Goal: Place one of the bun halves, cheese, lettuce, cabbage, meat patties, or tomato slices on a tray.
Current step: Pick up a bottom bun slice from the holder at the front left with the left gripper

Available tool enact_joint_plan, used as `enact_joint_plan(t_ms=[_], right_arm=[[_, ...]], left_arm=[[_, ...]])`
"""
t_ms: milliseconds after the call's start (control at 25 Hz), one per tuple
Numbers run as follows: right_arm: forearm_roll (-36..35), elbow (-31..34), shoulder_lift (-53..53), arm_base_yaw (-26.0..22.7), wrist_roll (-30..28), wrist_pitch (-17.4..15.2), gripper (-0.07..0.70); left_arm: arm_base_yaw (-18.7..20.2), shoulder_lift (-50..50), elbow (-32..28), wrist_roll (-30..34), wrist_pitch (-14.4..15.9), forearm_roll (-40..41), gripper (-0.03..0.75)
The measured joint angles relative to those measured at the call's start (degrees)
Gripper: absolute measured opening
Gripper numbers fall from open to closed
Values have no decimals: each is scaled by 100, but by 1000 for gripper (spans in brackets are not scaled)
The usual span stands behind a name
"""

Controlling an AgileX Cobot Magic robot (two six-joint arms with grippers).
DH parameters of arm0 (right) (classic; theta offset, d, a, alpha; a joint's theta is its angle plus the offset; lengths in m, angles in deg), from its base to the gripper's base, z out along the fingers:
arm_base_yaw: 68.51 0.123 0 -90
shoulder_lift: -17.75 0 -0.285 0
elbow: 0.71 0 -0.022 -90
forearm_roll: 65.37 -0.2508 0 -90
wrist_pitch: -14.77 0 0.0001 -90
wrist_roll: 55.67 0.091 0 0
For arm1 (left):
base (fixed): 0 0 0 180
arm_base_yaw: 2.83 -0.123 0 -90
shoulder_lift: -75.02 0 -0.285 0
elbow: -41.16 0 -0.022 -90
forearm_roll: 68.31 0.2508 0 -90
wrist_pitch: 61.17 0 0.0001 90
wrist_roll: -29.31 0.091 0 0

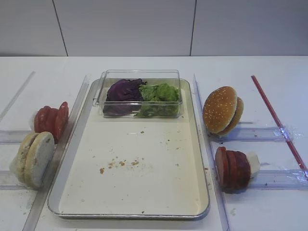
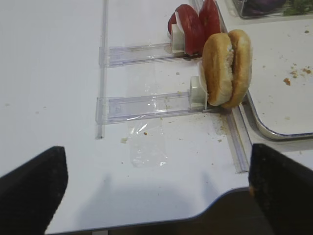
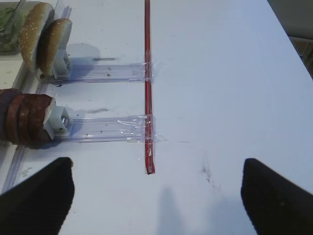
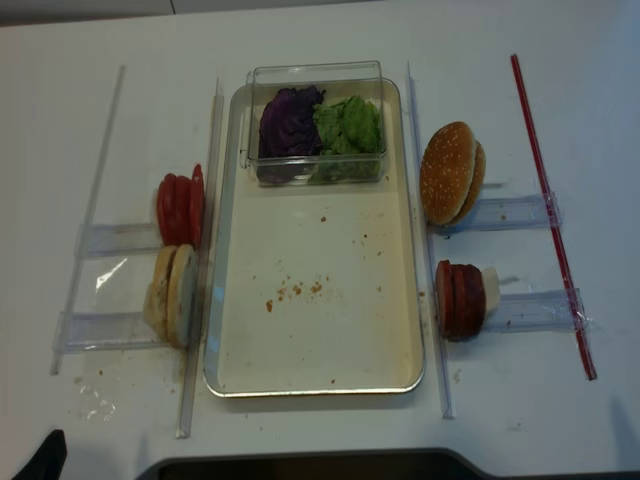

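The tray [image 1: 144, 192] lies mid-table, holding only crumbs and a clear box with purple cabbage [image 1: 124, 91] and green lettuce [image 1: 160, 94]. Left of it, the bun halves [image 2: 226, 68] stand on edge in a clear holder, with the tomato slices [image 2: 193, 27] behind them. The meat patties [image 3: 24, 120] stand on edge to the tray's right. No cheese is in view. My left gripper [image 2: 156, 196] is open over the table's front edge, short of the bun halves. My right gripper [image 3: 156, 196] is open above bare table, right of the patties. Both are empty.
A sesame-seeded bun [image 1: 221, 109] stands on edge in a holder behind the patties. A red strip [image 3: 147, 83] runs along the table at the right. Clear plastic rails [image 4: 213, 250] flank the tray on both sides. The table's front edge curves in under the left gripper.
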Motion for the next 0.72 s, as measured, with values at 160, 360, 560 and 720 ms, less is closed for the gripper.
enact_joint_plan(t_ms=[160, 360, 560, 720], right_arm=[[0, 0, 0, 0, 0, 11, 692], [0, 0, 0, 0, 0, 11, 692], [0, 0, 0, 0, 0, 11, 692], [0, 0, 0, 0, 0, 11, 692]], left_arm=[[0, 0, 0, 0, 0, 0, 692], [0, 0, 0, 0, 0, 0, 692], [0, 0, 0, 0, 0, 0, 692], [0, 0, 0, 0, 0, 0, 692]])
